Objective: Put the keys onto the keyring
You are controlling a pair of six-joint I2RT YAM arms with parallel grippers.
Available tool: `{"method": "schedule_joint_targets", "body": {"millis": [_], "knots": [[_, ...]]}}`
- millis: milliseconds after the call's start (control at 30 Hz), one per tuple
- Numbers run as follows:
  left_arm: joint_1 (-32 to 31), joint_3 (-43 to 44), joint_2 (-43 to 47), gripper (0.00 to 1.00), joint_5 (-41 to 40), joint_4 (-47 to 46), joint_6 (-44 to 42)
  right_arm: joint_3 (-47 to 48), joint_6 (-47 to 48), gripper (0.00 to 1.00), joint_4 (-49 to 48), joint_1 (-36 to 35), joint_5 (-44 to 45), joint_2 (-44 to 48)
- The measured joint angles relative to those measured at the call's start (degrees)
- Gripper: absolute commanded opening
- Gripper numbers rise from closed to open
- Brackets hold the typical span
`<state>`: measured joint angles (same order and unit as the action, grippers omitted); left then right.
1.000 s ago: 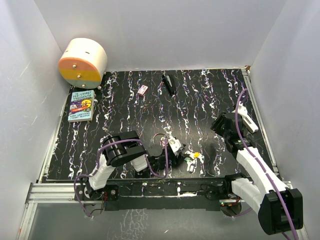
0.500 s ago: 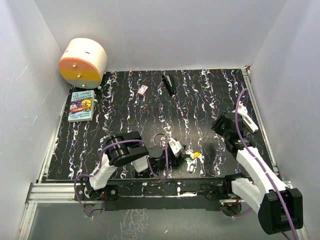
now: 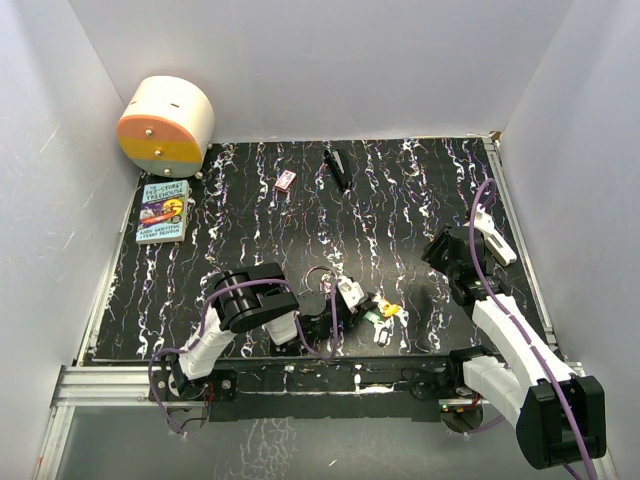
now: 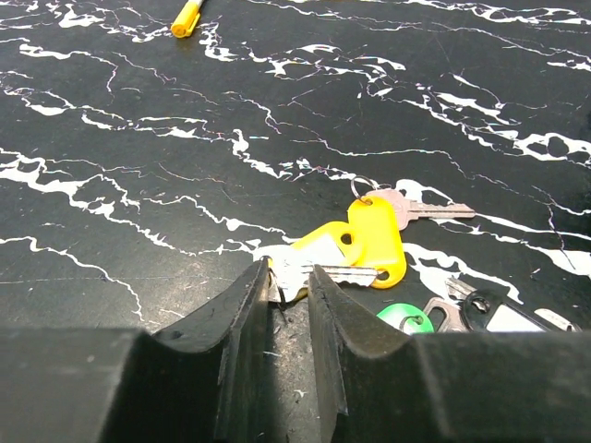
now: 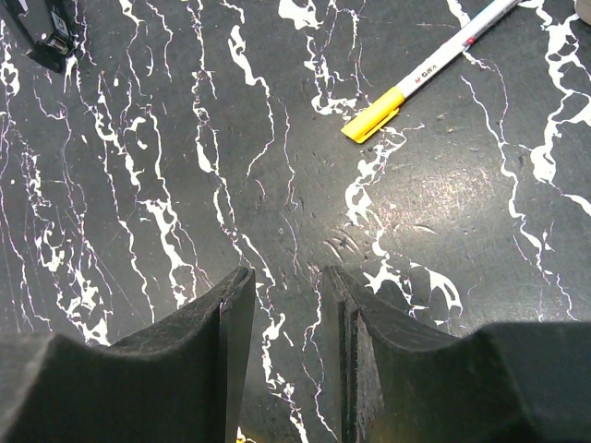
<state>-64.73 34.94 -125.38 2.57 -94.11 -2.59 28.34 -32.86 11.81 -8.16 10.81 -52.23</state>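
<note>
- left gripper [image 4: 289,270] sits low over the black, white-veined table [image 4: 138,185] near its front edge; jaws are drawn to a narrow slot with the head end of the white-headed key [image 4: 297,262] in it; cannot tell whether it is clamped or only bracketed
- the tiny keys with coloured plastic heads [image 4: 369,242] lie bunched just past the fingertips; the yellow-orange heads touch the white one, and the green head [image 4: 404,318] lies to the right
- thin silver wire keyring: visible in the top view just behind the left gripper; the only other ring I see is a small silver loop [image 4: 362,187] joining a yellow head to a plain silver metal key [image 4: 427,210]
- right gripper [image 5: 288,273] is spread and empty, hanging over bare table well apart from the bunch, near a white pen with a yellow cap [image 5: 434,66]
- risk: the bite is only on the key's white head; it is likely to pivot or slip out on lift
- risk: the yellow heads overlap the white key; they could drag along or knock it loose
- risk: the key lies flat, so the pads may scrape the table rather than seat
- risk: nothing holds a ring, so threading has no counter-hold
- versus a second ago, top view: the left wrist has edged toward the bunch; the yellow and green heads have shifted slightly toward it, with more green showing; the right arm is unchanged
</note>
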Motion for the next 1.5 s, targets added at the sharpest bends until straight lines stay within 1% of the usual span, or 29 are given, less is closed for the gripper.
{"method": "schedule_joint_targets", "body": {"millis": [67,100,133,233,267,667,833,967,1000,1033,1100,1300,1500], "knots": [[0.0,0.0,0.0,0.19,-0.1,0.0,-0.1,0.0,0.0,0.41,0.0,0.0,0.0,0.0],[0.0,0.0,0.0,0.15,-0.2,0.0,-0.2,0.0,0.0,0.41,0.0,0.0,0.0,0.0],[0.0,0.0,0.0,0.08,-0.2,0.0,-0.2,0.0,0.0,0.41,0.0,0.0,0.0,0.0],[0.0,0.0,0.0,0.03,-0.3,0.2,-0.3,0.0,0.0,0.41,0.0,0.0,0.0,0.0],[0.0,0.0,-0.1,0.00,-0.3,0.2,-0.4,0.0,0.0,0.41,0.0,0.0,0.0,0.0],[0.0,-0.2,0.0,0.00,-2.9,-0.2,-2.2,0.0,0.5,0.41,0.0,0.0,0.0,0.0],[0.3,-0.5,2.3,0.00,-5.8,2.8,-2.7,0.0,1.1,0.41,0.0,0.0,0.0,0.0],[1.7,-0.4,6.2,0.00,-6.2,8.9,-1.4,0.0,1.5,0.41,0.0,0.0,0.0,0.1],[2.2,-0.4,8.7,0.00,-6.1,12.2,-0.2,0.0,1.5,0.41,0.0,0.0,0.0,0.1],[2.9,-0.4,9.3,0.00,-6.0,12.7,0.0,0.0,1.6,0.41,0.0,0.0,0.0,0.2],[4.3,0.1,12.8,0.00,-5.2,17.2,1.8,0.0,1.7,0.41,0.1,0.0,-0.1,0.4],[8.7,5.3,22.3,0.00,0.1,33.6,7.3,0.0,2.6,0.41,0.0,0.0,-0.4,0.9],[12.6,9.6,28.6,0.00,7.3,48.6,12.2,0.0,3.2,0.41,0.0,0.0,-1.6,0.9]]}}
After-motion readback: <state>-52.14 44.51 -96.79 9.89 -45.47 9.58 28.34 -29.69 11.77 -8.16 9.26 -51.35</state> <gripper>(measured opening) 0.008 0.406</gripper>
